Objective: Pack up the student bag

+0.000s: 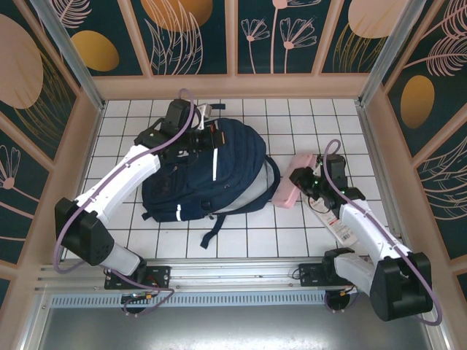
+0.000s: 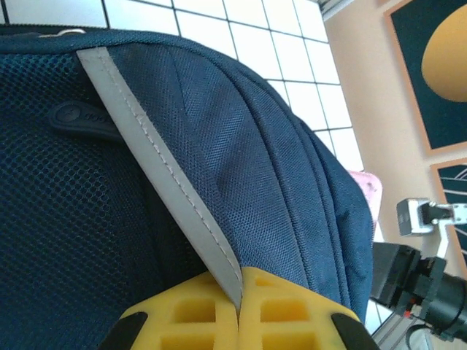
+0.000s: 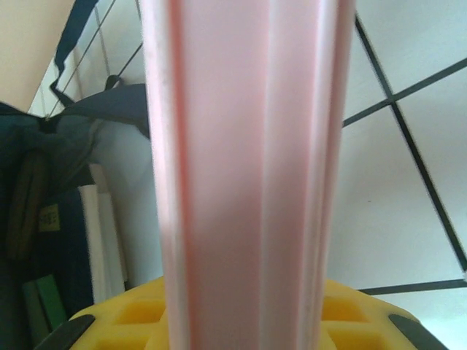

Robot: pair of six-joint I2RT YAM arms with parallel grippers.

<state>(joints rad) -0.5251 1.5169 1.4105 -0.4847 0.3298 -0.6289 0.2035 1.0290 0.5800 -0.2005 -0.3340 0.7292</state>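
Right pincer [image 3: 242, 315]: clamped on long pale-pink ridged case [image 3: 241, 146], just right of large navy-blue fabric student bag [image 1: 237, 157] lying mid white-tiled worktop [image 1: 292, 235]. Left pincer [image 2: 238, 315]: pinching bag's grey reflective stripe [image 2: 157, 168]. Recommended: lift fabric taut, feed case end-first.

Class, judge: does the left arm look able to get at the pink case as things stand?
Probably not: the left gripper is shut on the student bag, and the right gripper holds the pink case.

Navy student bag [image 1: 237, 157], white stripes [image 1: 214, 166]; pink case [image 1: 292, 189]
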